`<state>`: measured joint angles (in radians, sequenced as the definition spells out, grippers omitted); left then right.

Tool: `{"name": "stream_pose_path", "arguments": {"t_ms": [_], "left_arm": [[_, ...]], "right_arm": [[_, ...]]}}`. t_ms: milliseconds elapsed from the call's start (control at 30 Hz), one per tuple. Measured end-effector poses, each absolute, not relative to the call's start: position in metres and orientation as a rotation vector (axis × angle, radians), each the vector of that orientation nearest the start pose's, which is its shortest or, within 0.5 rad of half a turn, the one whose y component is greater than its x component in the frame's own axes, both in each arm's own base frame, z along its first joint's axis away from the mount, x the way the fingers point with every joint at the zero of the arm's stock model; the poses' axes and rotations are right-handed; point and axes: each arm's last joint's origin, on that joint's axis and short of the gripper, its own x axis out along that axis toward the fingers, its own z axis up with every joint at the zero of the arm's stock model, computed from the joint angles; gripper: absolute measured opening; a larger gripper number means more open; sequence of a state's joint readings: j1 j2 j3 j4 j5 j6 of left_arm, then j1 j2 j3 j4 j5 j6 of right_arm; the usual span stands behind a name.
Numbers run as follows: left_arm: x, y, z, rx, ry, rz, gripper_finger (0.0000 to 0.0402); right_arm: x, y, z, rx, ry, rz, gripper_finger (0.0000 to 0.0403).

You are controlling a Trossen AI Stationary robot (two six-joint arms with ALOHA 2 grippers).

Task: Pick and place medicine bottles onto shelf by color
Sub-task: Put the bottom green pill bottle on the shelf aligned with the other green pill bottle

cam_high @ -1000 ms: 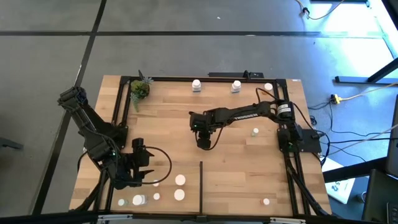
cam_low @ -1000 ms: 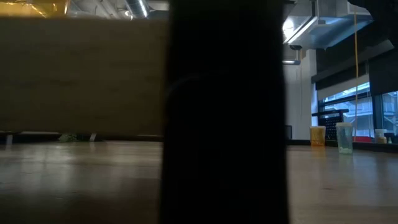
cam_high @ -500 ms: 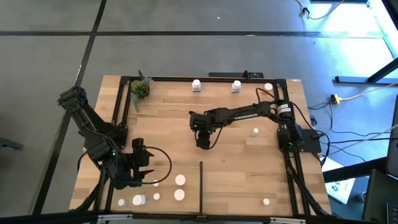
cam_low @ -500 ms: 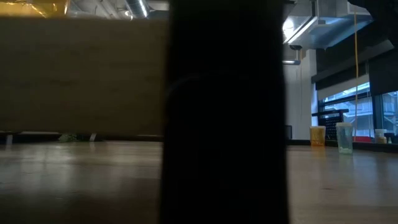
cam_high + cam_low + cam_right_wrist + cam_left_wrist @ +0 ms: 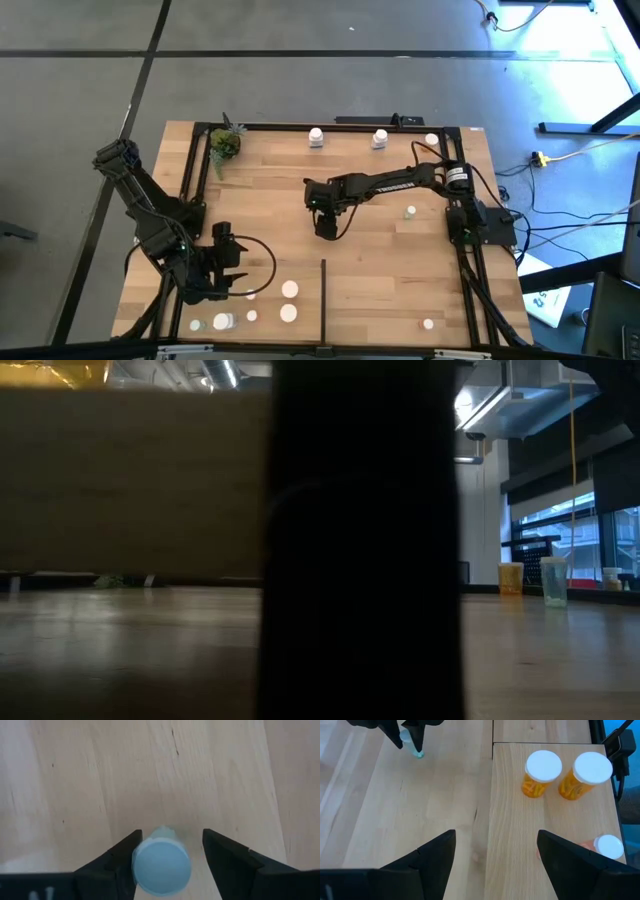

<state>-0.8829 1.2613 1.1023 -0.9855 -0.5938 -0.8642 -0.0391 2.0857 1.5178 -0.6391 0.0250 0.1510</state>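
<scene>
High view: the right gripper (image 5: 326, 229) sits near the middle of the shelf (image 5: 380, 270), just above the far end of the thin divider strip (image 5: 323, 300). White bottles (image 5: 316, 137) stand along the 12 o'clock edge, one pale bottle (image 5: 410, 212) lies toward 3 o'clock, and a cluster (image 5: 289, 290) sits at 7 o'clock beside the left gripper (image 5: 240, 284), which waits there. By my reading the sorting is only partly done, with several bottles not yet grouped. Nothing visibly differs here from the earlier frame

Low view: a dark shape blocks the centre; an orange and a pale green bottle show at the right, same as before

Left wrist view: the left gripper's fingers (image 5: 427, 860) are apart and empty over bare wood; two orange bottles (image 5: 540, 774) stand beyond, and the right gripper shows far off with a pale green bottle between its tips

Right wrist view: the right gripper's fingers (image 5: 122, 857) stand apart around the pale green bottle (image 5: 161, 866), one side touching, the other showing a gap; it looks set down, likely just released
</scene>
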Motion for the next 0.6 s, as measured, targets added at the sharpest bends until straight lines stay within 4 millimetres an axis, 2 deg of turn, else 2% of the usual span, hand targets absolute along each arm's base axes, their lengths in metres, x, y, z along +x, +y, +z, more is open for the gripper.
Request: {"name": "stream_pose_path", "arguments": {"t_ms": [267, 600], "left_arm": [[0.158, -0.167, 0.292, -0.036, 0.855, 0.119, 0.0273], [0.158, -0.167, 0.292, -0.037, 0.855, 0.119, 0.0273]], "right_arm": [[0.430, -0.018, 0.173, 0.140, 1.160, -0.143, 0.0215], [0.428, -0.017, 0.173, 0.139, 1.176, -0.144, 0.0215]]}}
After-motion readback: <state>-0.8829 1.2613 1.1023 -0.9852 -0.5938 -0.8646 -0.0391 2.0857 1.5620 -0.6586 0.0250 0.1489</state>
